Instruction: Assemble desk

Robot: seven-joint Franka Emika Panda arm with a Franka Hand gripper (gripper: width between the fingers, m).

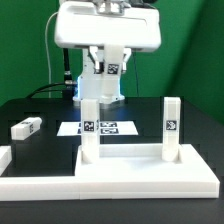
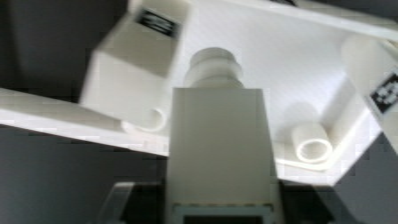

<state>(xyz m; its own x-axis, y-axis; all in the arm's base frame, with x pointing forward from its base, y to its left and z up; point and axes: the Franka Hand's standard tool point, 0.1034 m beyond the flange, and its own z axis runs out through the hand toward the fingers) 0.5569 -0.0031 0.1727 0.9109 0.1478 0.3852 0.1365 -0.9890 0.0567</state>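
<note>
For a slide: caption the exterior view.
Gripper holds one leg above the table; two legs stand upright on the desk top; a fourth lies loose.

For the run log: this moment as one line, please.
jaws: shut on held leg | position: over desk top, not inserted | upright on top: exterior-left leg, exterior-right leg | loose: fourth leg, lying flat

1. My exterior view sits low, near table [image 1: 45, 108] height, and faces the arm [image 1: 105, 30] head-on, with the desk top [image 1: 140, 168] in the foreground.
2. It stands far enough back to show most of the table.
3. My wrist view looks along the leg [image 2: 217, 130] from very close, with the desk top filling the frame behind.
4. Both views share that leg and the desk top.
</note>
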